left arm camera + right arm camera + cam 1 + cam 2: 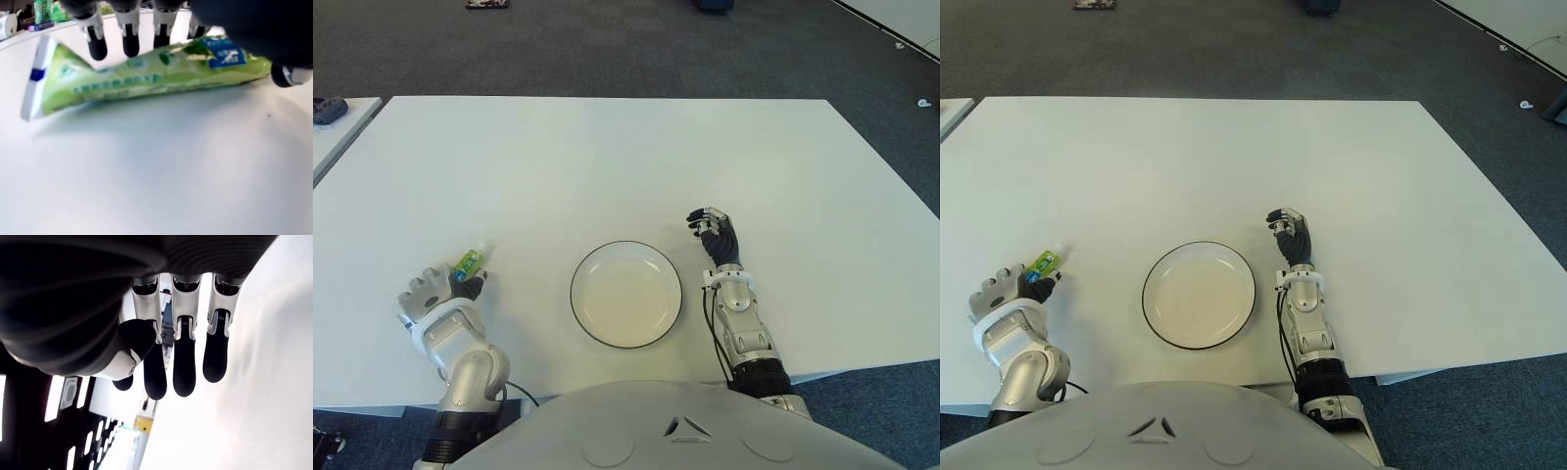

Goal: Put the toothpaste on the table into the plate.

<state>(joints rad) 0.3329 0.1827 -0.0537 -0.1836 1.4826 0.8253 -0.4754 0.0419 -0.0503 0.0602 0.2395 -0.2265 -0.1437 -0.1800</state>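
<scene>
The left robot hand sits nearest the camera at the near left edge of the white surface, its fingers draped over the one toothpaste tube. The left wrist view shows the green tube lying flat on the surface with the fingertips touching its upper side and the thumb at the far end; the robot hand is open and not gripping it. From the eye views the tube's green body and cap end show, sticking out past the fingers toward one o'clock.

At three o'clock from that robot hand, well apart, lies the single plate, white with a dark rim, nothing in it. The stretch of surface between tube and plate is bare.

Just beside the plate, at its two o'clock, is the right robot hand. Its wrist view shows the fingers loosely curled and holding nothing, with the surface just beneath them.

Farther out, a second white table at ten o'clock carries a dark object, and a small item lies on the grey carpet at twelve.
</scene>
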